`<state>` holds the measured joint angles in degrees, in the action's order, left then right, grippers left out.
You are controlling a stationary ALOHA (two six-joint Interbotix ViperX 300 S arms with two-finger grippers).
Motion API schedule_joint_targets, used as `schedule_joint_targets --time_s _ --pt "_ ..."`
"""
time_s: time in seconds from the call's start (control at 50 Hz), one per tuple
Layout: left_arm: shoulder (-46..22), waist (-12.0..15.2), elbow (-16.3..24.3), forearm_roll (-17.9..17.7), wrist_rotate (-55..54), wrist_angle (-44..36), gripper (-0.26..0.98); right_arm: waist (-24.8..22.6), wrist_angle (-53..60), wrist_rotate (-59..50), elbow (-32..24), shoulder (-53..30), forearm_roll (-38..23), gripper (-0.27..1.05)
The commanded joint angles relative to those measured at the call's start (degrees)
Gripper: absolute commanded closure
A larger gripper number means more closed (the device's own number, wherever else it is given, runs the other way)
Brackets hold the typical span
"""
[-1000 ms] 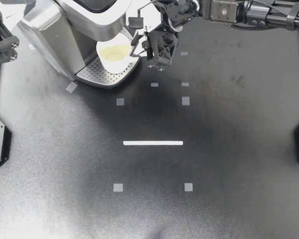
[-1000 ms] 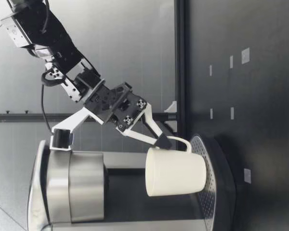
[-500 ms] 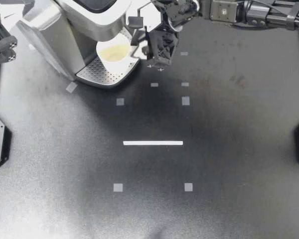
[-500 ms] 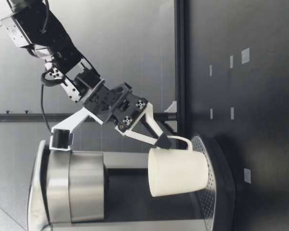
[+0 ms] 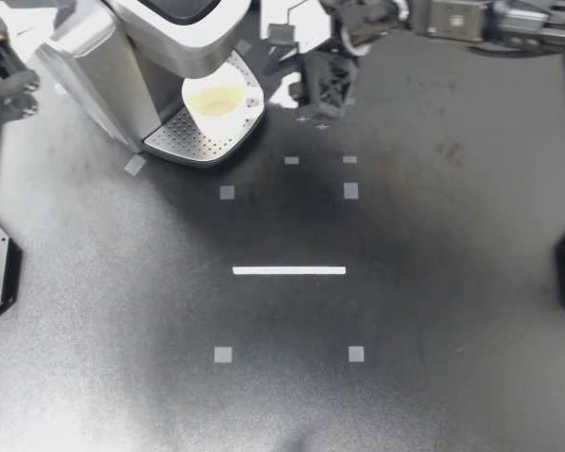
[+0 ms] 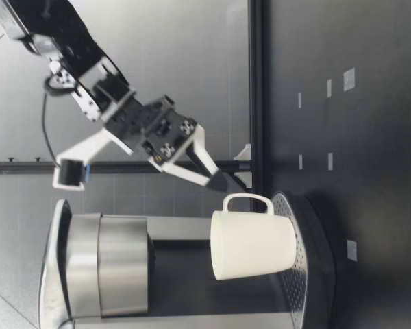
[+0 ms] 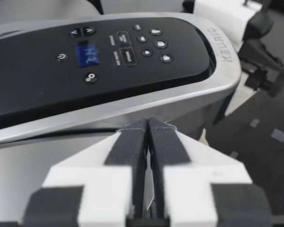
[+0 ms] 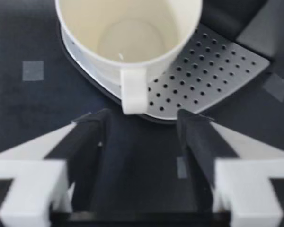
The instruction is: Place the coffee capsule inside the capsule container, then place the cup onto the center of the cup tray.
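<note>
My right claw (image 5: 287,64) hangs with its fingers spread wide and empty, just beside the silver-and-black coffee machine (image 5: 104,52) and clear of it. The white ceramic cup (image 5: 217,98) stands upright on the machine's perforated metal cup tray (image 5: 184,141), under its brew head. Its handle (image 8: 132,92) is turned toward that claw, untouched. My left claw (image 7: 147,130), fingers pressed together on nothing, hovers beside the machine, short of its button panel (image 7: 123,47).

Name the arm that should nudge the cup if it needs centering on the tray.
Right. My right pincer hangs open facing the cup's handle, nothing between them. My left pincer is shut beside the coffee machine, short of its control panel, and the machine's body likely blocks its path to the cup tray.
</note>
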<state>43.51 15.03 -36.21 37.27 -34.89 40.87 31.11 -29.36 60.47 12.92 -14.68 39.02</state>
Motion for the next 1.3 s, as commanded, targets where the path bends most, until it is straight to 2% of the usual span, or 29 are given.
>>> schedule_joint_targets --time_s 0.0,0.14,0.28,0.44,0.54,0.66,0.78,0.88,1.0,1.06,1.28 --pt "-0.53 -0.09 2.02 0.44 0.09 -0.7 0.62 0.35 0.97 0.18 0.35 3.78 0.09 0.22" --pt "-2.55 0.09 3.52 1.49 0.35 -0.35 0.62 0.35 1.93 0.0 3.34 6.42 0.26 0.22" --pt "-5.27 1.41 6.5 2.99 0.88 1.67 0.62 0.35 2.99 -0.44 6.68 9.4 1.05 0.23" --pt "-9.67 2.46 12.04 2.81 4.13 7.38 0.63 0.35 6.42 -0.18 11.95 13.54 4.04 0.25" --pt "-12.92 2.55 16.08 1.49 7.21 11.25 0.63 0.35 9.14 -0.18 15.03 15.64 4.57 0.28" --pt "-17.05 3.43 22.24 -2.64 13.62 15.73 0.63 0.35 11.78 -0.18 17.75 17.84 4.66 0.3" --pt "-20.48 6.06 26.98 -9.93 20.92 17.75 0.63 0.35 12.39 -0.18 18.98 18.81 5.01 0.3" --pt "-22.41 8.79 29.53 -17.31 26.89 17.75 0.63 0.35 12.48 -0.09 19.42 18.81 5.1 0.3" --pt "-23.47 11.87 30.85 -23.82 31.46 16.17 0.63 0.26 12.66 0.09 19.86 18.54 5.1 0.3" --pt "-23.64 12.92 30.59 -25.14 32.08 14.94 0.63 0.35 12.66 0.09 20.04 18.37 5.1 0.3" --pt "-24.43 14.68 28.21 -25.22 32.08 12.13 0.63 0.35 12.74 0.18 20.48 18.63 5.1 0.3"
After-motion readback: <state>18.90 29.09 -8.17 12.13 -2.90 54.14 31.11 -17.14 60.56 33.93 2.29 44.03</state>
